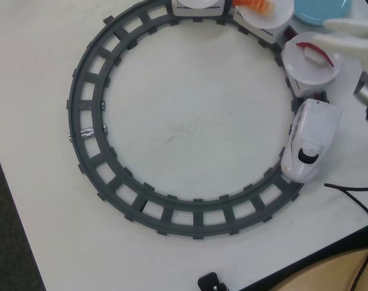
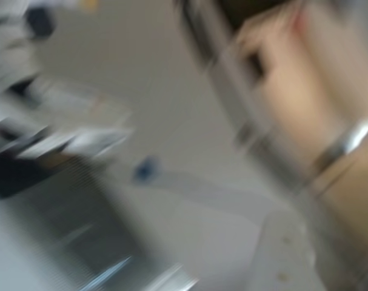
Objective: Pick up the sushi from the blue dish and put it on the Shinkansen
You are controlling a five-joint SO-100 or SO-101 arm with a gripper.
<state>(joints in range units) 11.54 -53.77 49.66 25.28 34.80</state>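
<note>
In the overhead view the white Shinkansen (image 1: 310,138) stands on the right side of the dark grey ring track (image 1: 86,121). Its cars carry white plates. A red-topped sushi (image 1: 315,53) lies on the plate (image 1: 306,73) just behind the engine. An orange-topped sushi (image 1: 256,6) lies on the plate (image 1: 274,19) after it. The blue dish (image 1: 322,9) is at the top right edge, and no sushi shows on it. My white gripper (image 1: 323,33) is motion-blurred, just above and right of the red sushi, with its two fingers apart and nothing between them. The wrist view is too blurred to read.
A third train car (image 1: 197,6) is at the top edge. A black cable (image 1: 353,194) runs along the table's lower right. A small black object (image 1: 211,282) sits at the bottom edge. The table edge runs down the left side, with dark floor beyond it.
</note>
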